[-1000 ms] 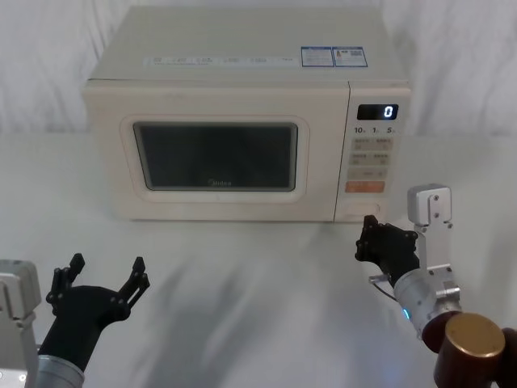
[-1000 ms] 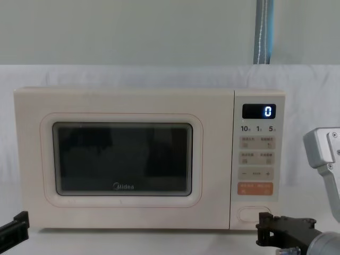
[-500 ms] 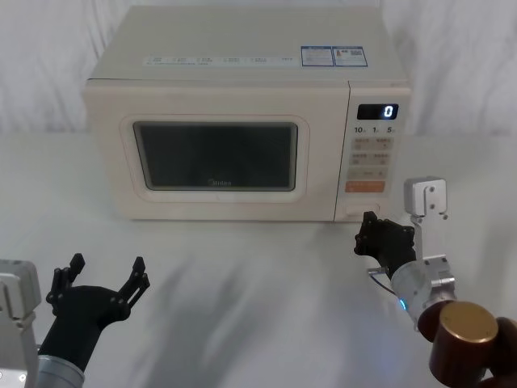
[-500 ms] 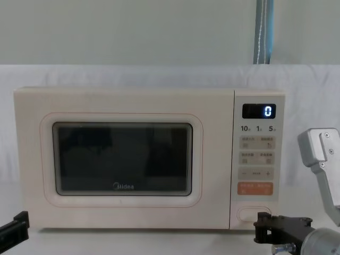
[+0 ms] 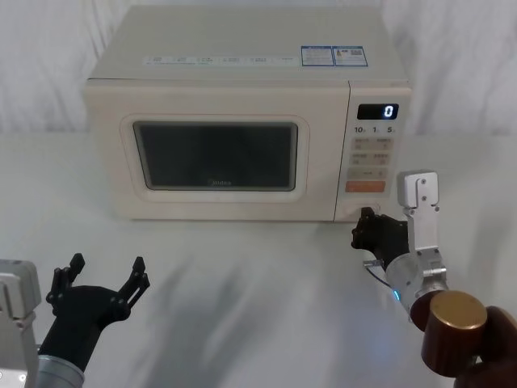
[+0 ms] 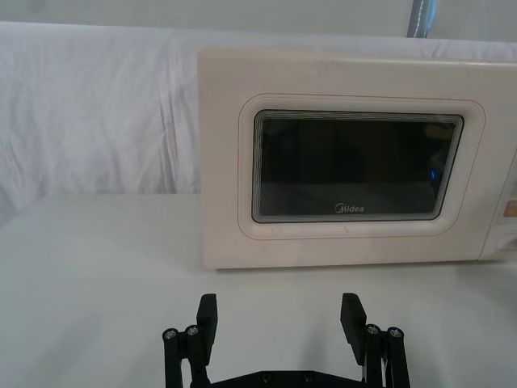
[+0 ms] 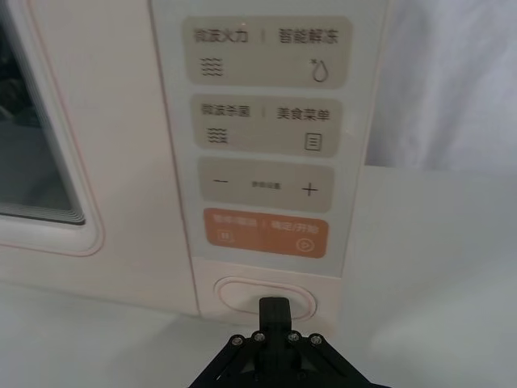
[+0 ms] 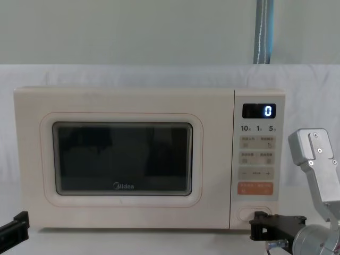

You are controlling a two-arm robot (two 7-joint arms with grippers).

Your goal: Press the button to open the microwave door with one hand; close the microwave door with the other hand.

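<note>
A white cloth with soft wrinkles covers the counter and hangs as a backdrop behind it. On it sits a boxy cream microwave with a smooth matte shell and printed labels along its flat top. The microwave door takes up most of the front: a wide cream panel, shut flush, with a raised rounded frame around a dark glossy window and a small logo under the glass. To its right runs a narrow keypad strip with a black display showing a lit zero, rows of pale rounded keys, and an orange rectangular key. At the bottom of that strip lies the button, a plain cream oval set in a shallow recess.

The right end effector, black and angular with small screw heads, has its fingers brought together into one narrow tip that sits right at the lower edge of the button; whether it touches is unclear. Its silver metal wrist rises beside it. The left end effector, black with slim jointed links, hovers low over the counter at the near left, fingers spread wide and holding nothing, well apart from the door.
</note>
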